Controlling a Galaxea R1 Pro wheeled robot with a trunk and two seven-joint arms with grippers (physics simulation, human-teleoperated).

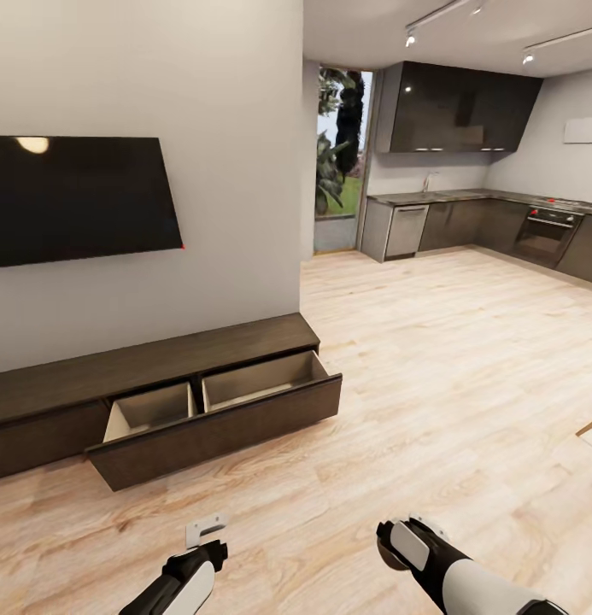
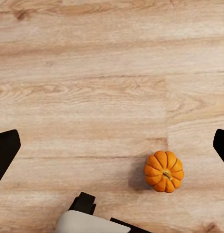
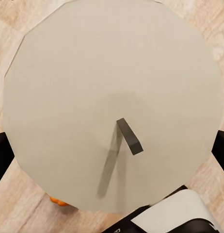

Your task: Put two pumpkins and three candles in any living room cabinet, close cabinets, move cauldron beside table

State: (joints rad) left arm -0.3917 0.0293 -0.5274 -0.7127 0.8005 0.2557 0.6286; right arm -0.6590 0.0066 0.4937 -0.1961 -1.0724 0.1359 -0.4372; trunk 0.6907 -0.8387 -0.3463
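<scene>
While both grippers gape empty, a pumpkin (image 3: 59, 201) (mostly hidden) peeks from under a round disc (image 3: 112, 97).

Bright even render, ceiling spotlights (image 1: 410, 39) glowing, soft shadows, sharp focus

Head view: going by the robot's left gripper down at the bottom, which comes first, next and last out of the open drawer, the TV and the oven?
From the left gripper:
1. Open drawer of the low cabinet, just ahead on the floor.
2. TV, higher on the wall above the cabinet.
3. Oven, far off to the right in the kitchen.
</scene>
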